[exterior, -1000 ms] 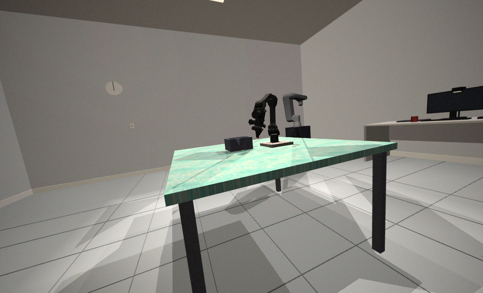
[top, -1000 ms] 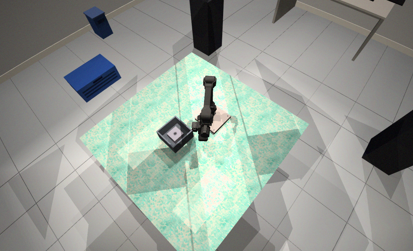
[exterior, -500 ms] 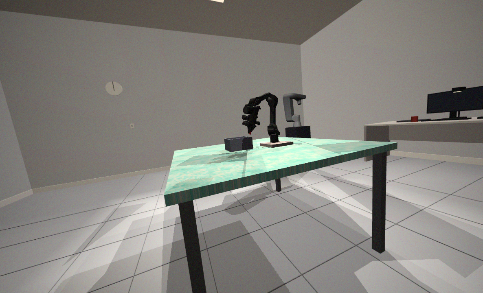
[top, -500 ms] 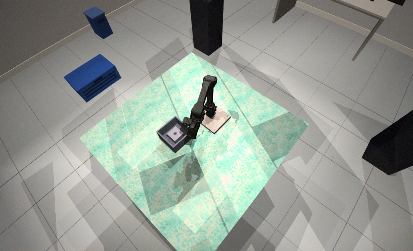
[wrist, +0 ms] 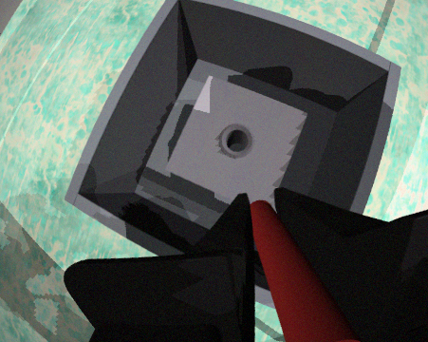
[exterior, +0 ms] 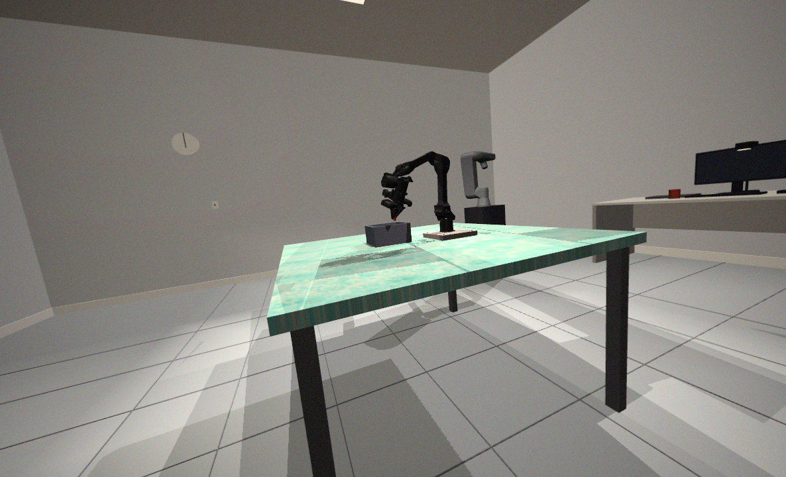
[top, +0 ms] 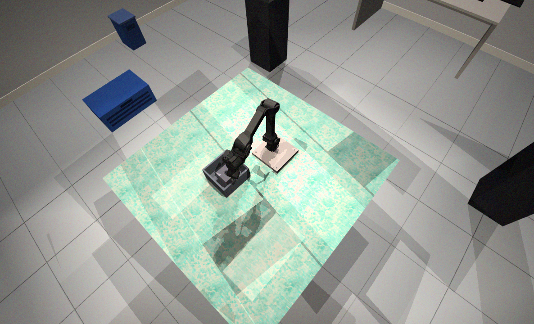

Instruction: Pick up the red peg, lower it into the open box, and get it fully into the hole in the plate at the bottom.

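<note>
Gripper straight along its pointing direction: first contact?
Probably the plate in the open box, met by the tip of the red peg, off the hole; depth unclear, the near box wall is possible.

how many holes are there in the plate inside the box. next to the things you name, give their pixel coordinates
1: the hole (wrist: 237,141) near the middle of the plate (wrist: 195,157). The gripper (wrist: 261,199) and red peg (wrist: 289,271) may hide others.

Top cam high, looks steeply down; ext cam lower, farther, side-on; wrist cam close above box, seemingly tilted.
</note>
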Robot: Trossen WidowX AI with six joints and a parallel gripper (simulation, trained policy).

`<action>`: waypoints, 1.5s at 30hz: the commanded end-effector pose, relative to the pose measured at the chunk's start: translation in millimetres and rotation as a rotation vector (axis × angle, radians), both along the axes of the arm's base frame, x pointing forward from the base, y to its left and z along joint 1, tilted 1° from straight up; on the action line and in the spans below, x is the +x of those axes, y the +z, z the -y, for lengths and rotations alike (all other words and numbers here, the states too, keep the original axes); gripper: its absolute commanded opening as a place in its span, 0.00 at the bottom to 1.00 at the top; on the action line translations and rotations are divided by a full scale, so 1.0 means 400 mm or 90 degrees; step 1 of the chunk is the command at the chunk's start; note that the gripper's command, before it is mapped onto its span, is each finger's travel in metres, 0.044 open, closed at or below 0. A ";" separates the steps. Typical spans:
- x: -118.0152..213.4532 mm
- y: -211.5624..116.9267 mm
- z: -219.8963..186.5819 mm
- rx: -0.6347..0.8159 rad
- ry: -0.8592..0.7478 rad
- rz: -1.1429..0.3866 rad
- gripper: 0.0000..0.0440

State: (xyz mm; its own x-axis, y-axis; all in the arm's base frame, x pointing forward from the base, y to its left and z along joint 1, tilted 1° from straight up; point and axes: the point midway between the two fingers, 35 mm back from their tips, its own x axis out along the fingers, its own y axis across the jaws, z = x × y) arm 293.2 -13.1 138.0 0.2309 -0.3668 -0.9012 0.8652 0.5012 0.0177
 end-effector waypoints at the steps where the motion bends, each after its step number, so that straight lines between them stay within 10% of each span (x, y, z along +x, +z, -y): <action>1: 0.022 -0.015 0.032 0.002 0.002 -0.004 0.00; 21: 0.083 -0.130 0.122 0.044 0.100 -0.058 0.02; 28: 0.089 -0.166 0.129 0.068 0.123 -0.081 0.36; 34: 0.115 -0.143 0.142 0.070 0.154 -0.084 0.37; 45: 0.185 -0.101 0.133 0.108 0.172 -0.079 0.97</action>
